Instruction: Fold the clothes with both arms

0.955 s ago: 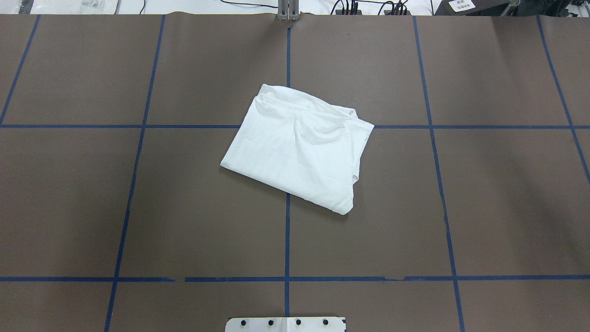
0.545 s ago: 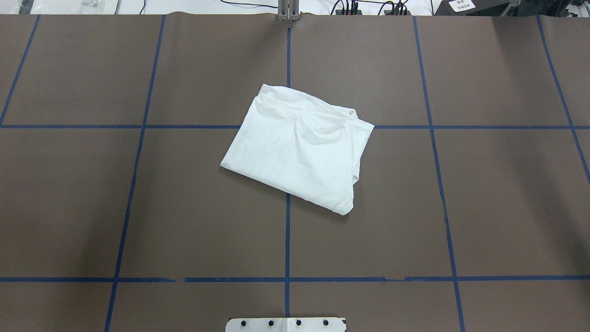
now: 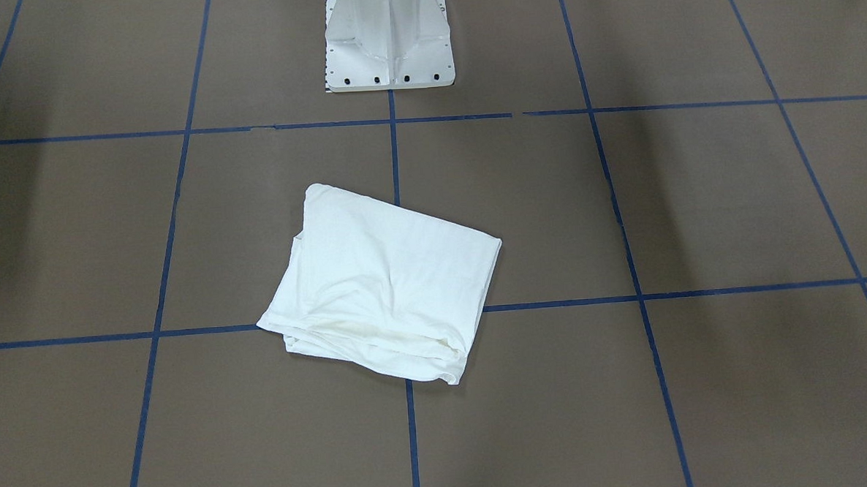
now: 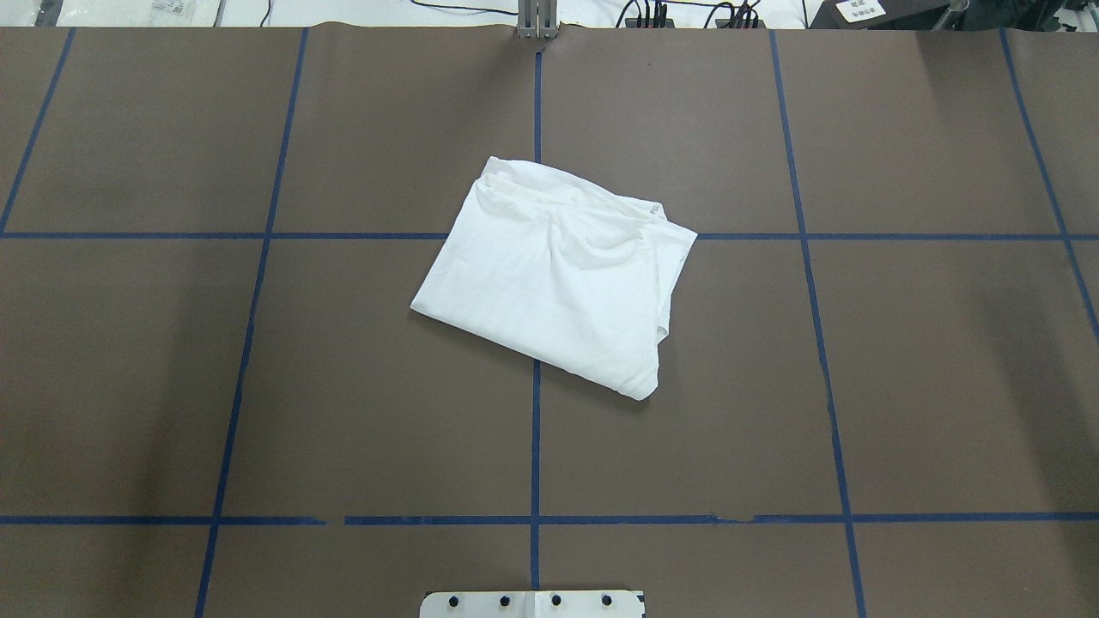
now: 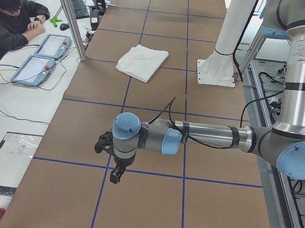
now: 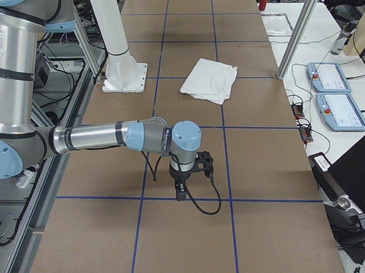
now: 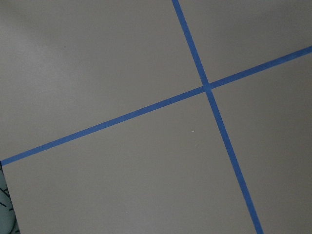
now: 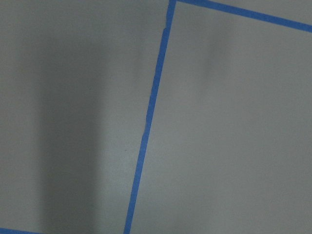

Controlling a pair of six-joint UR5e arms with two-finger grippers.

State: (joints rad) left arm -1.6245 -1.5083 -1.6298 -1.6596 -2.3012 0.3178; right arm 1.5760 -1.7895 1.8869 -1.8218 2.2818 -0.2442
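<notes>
- Jaws: one pair on the left arm (image 5: 209,134), one on the right arm (image 6: 97,136). Each hangs over bare tabletop (image 4: 258,386), well apart from the garment. Whether they are open or closed, cannot tell.
- Pedestal base (image 4: 532,603): nearest the robot, on the centre line.
- T-shirt (image 4: 554,283): mid-tabletop, folded to a compact pad, skewed to the blue tape grid (image 4: 535,446). Fold judged near complete.
- Far edge of the pad: layers loose and rumpled. Advice: pinch both far corners together, lift low, draw evenly, square to the tape.

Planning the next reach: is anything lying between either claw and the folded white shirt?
Nothing visible does. The folded white cotton T-shirt lies alone on the brown, blue-taped table; only that surface shows between it and the left claw and right claw. The white metal pedestal base stands off to the side.
</notes>
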